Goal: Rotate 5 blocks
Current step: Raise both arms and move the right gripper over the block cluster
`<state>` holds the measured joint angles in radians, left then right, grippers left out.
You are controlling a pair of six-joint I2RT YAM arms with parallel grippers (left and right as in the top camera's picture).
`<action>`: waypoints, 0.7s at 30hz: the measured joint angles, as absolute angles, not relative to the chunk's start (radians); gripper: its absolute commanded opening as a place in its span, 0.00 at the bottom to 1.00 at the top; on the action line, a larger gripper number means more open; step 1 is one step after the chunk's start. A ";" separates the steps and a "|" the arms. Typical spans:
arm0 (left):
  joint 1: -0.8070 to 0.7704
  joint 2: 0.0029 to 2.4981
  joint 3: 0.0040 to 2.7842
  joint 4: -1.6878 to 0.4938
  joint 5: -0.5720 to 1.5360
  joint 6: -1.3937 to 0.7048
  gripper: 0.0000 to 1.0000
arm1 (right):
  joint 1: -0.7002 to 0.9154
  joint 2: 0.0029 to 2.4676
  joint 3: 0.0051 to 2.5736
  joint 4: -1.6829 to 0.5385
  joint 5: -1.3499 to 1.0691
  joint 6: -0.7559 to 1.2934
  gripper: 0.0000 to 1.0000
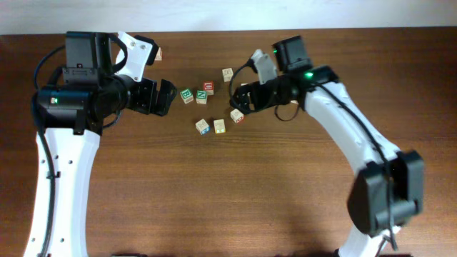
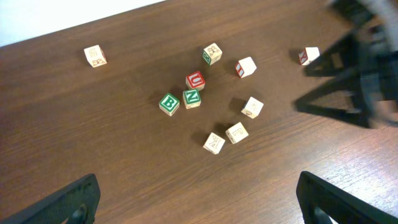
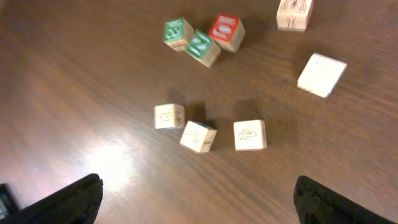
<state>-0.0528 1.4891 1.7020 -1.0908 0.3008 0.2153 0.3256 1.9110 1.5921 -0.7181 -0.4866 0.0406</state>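
Blocks of pale wood with printed letters lie scattered on the dark wooden table [image 1: 228, 193], most of them in the gap between the two arms. A green B block [image 1: 187, 95], a green N block [image 1: 201, 97] and a red U block [image 1: 208, 87] sit packed together near the middle. Below them in the overhead view a pair of pale blocks [image 1: 203, 127] lies side by side, and a red-marked block [image 1: 237, 115] rests just beside the right gripper [image 1: 236, 98]. A lone block [image 1: 228, 73] sits toward the far edge, and an outlying block [image 1: 158, 53] shows near the left arm's white housing [image 1: 136, 53]. The left gripper [image 1: 171, 98] faces the cluster from the left, its jaws spread wide with nothing between them. The right gripper faces it from the other side, likewise spread wide and empty. In each wrist view the dark fingertips [image 3: 68, 199] stand at the lower corners with bare table between them.
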 measured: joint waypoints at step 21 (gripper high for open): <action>-0.053 1.493 1.702 -1.094 0.303 0.215 0.99 | 0.487 2.184 1.594 -0.524 -0.078 0.048 0.49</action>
